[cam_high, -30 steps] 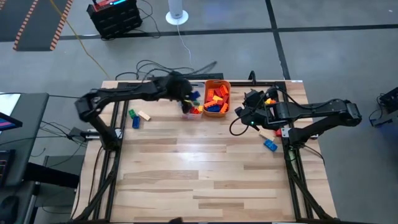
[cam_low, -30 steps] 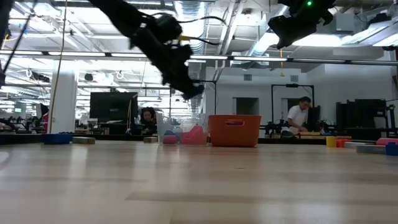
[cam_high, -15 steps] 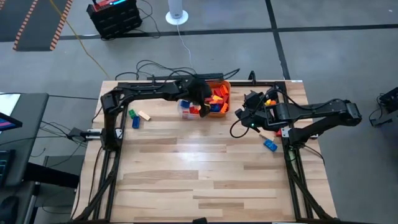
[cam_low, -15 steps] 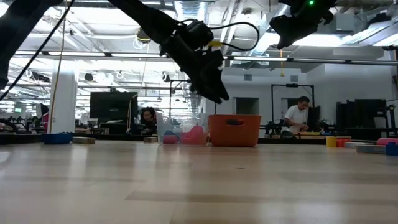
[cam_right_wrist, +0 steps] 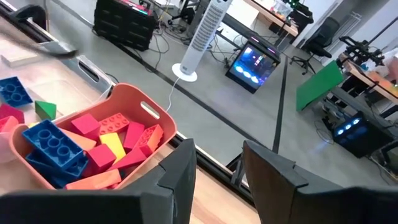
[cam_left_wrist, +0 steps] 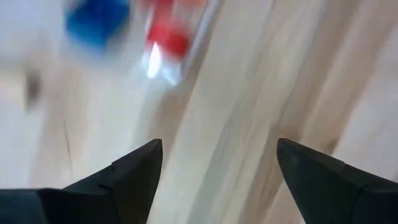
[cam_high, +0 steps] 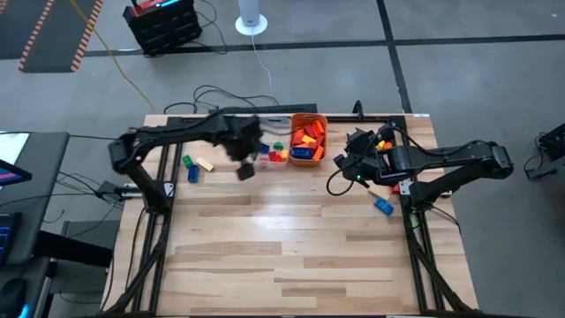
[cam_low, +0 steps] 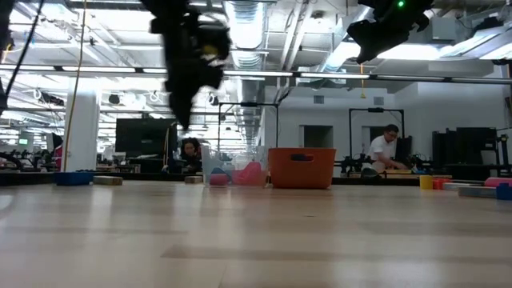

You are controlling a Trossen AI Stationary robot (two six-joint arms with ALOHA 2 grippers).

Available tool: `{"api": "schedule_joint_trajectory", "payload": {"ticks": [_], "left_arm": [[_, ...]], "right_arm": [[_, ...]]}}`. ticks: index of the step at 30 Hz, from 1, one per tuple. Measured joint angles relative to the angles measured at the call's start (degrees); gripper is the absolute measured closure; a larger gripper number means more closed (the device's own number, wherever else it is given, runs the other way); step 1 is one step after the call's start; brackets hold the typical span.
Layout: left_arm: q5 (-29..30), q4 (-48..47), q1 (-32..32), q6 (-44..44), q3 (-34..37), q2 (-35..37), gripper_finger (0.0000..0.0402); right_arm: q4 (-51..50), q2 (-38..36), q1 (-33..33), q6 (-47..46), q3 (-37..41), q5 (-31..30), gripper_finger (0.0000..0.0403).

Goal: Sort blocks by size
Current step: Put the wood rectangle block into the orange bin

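Observation:
The blocks are spread out. Several fill the orange tub (cam_high: 306,141), which also shows in the right wrist view (cam_right_wrist: 134,102), and a few lie in the clear tub (cam_high: 275,153). Loose blocks lie at the far left (cam_high: 191,166) and far right (cam_high: 383,206). My left gripper (cam_high: 245,170) is open and empty above bare table, just near of the clear tub; its wrist view (cam_left_wrist: 217,146) is blurred. My right gripper (cam_high: 347,161) is open and empty, raised right of the orange tub, which it faces (cam_right_wrist: 217,149).
The two tubs stand side by side at the table's far edge. Cables (cam_high: 221,95) lie behind it. In the low view both arms hang high above the table (cam_low: 184,88) (cam_low: 368,44). People sit in the room beyond.
My left gripper has swung toward the table's right, from over the clear tub to the orange tub's edge. It has then come back toward the left and the near edge, and is now over bare table.

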State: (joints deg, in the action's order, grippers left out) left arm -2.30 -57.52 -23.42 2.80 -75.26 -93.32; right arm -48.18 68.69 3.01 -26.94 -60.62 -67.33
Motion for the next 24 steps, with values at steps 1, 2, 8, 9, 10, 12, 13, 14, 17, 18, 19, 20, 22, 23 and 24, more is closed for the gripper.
{"api": "schedule_joint_trajectory", "payload": {"ticks": [1,2,8,9,10,12,13,14,17,18,19,20,22,23,24], "left_arm": [[1.54,-0.17,-0.01,-1.8,3.19,1.73,0.0096],[3.27,0.16,-0.2,-3.27,6.41,3.35,0.0097],[14.75,1.45,-2.52,-1.59,20.32,11.24,0.0098],[17.74,1.35,-2.85,0.04,21.55,11.93,0.0098],[20.69,1.42,-3.11,1.62,22.45,12.39,0.0098],[25.24,1.79,-3.45,4.99,23.75,12.81,0.0098],[26.16,1.75,-3.63,6.35,24.17,12.74,0.0098],[26.38,1.79,-3.81,7.48,24.51,12.6,0.0098],[26.33,1.88,-3.96,9.83,24.76,10.4,0.0098],[26.33,1.63,-4.03,10.33,24.76,9.36,0.0098],[26.33,1.56,-4.16,11.06,24.76,8.21,0.0098],[26.31,1.58,-4.2,11.87,24.76,7.03,0.0098],[26.33,1.55,-4.22,13.59,24.76,4.45,0.0098],[26.31,1.72,-4.22,14.46,24.76,3.15,0.0098],[26.29,1.67,-4.22,15.46,24.76,1.96,0.0098]], "right_arm": [[0.02,0.0,0.02,0.0,0.0,0.0,0.024],[0.04,0.0,0.02,0.0,0.0,0.0,0.024],[0.48,0.0,0.0,0.34,0.0,-0.02,0.024],[0.51,0.0,-0.01,0.36,0.0,-0.01,0.024],[0.64,0.0,-0.09,0.43,0.0,-0.02,0.024],[0.97,0.0,-0.2,0.44,0.0,-0.02,0.024],[1.05,0.0,-0.2,0.44,0.0,-0.02,0.024],[1.14,0.0,-0.2,0.46,0.0,-0.02,0.024],[1.27,0.0,-0.17,0.48,0.0,-0.02,0.024],[1.27,0.0,-0.15,0.48,0.0,-0.02,0.024],[1.27,0.0,-0.15,0.48,0.0,-0.02,0.024],[1.25,0.0,-0.15,0.48,0.0,-0.02,0.024],[1.18,0.0,-0.15,0.51,0.0,-0.02,0.024],[1.18,0.0,-0.15,0.55,0.0,-0.02,0.024],[1.11,0.0,-0.15,0.59,0.0,-0.02,0.024]]}}
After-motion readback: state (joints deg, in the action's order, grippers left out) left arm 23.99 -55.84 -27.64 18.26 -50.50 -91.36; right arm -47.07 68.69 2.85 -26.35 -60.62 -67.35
